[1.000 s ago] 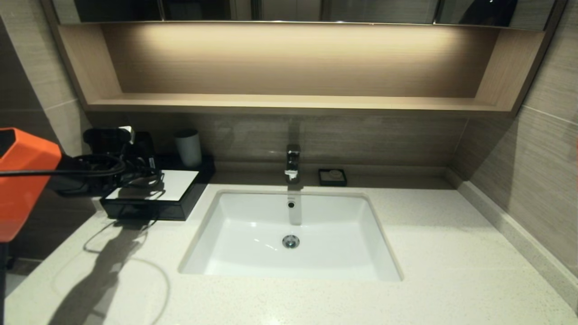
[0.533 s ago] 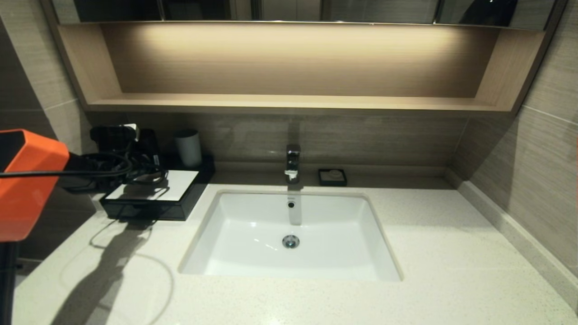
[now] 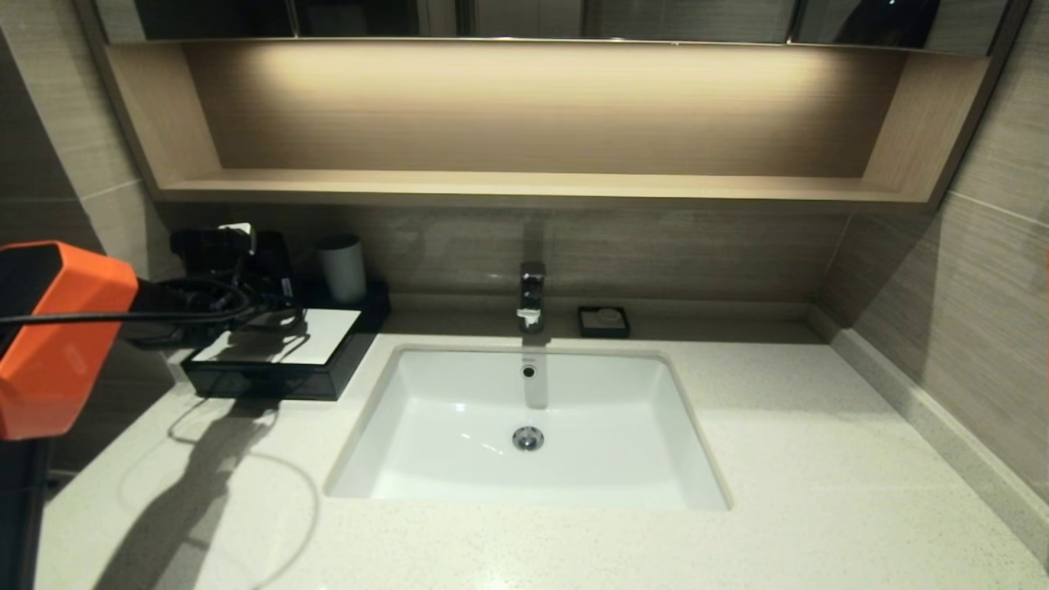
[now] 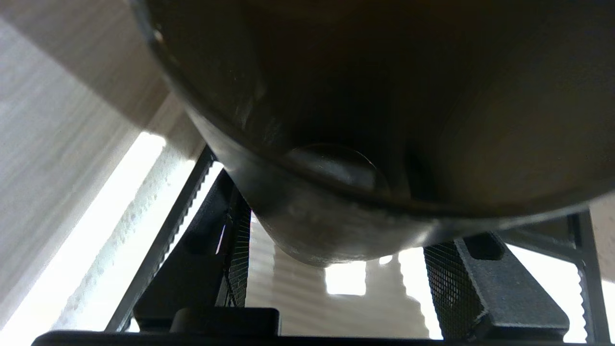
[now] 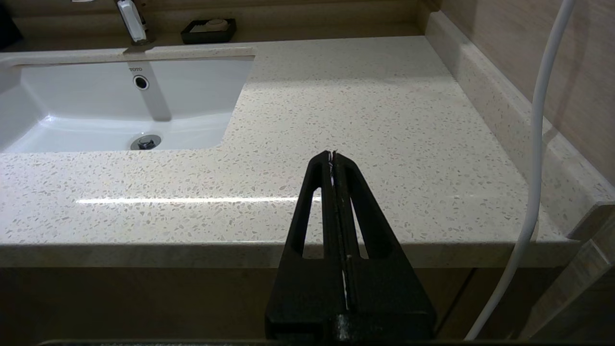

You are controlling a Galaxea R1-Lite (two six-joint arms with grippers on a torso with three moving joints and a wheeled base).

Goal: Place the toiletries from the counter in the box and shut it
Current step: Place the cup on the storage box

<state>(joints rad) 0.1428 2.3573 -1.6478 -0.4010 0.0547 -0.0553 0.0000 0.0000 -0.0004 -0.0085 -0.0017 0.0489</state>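
Note:
The black box (image 3: 274,373) with its white top panel (image 3: 324,332) sits on the cream counter (image 3: 819,459), left of the basin; its front looks closed. No plastic-wrapped toiletries are in view. My left gripper (image 3: 274,283) hovers over the back left of the box, close to the grey cup (image 3: 342,266). In the left wrist view the gripper (image 4: 336,269) is closed around another cup above the white panel (image 4: 298,293). A dark rounded surface (image 4: 384,96), seemingly that cup, fills most of that view. My right gripper (image 5: 332,154) is shut and empty at the counter's front right edge.
The white basin (image 3: 524,426) is sunk into the middle of the counter, with a chrome tap (image 3: 531,299) behind it. A small black soap dish (image 3: 603,321) stands right of the tap. A wooden shelf (image 3: 524,187) overhangs the back wall. A white cable (image 5: 538,144) hangs beside my right gripper.
My left arm has moved to the right and a little farther back, bringing the gripper closer to the grey cup. The cup and box have not moved.

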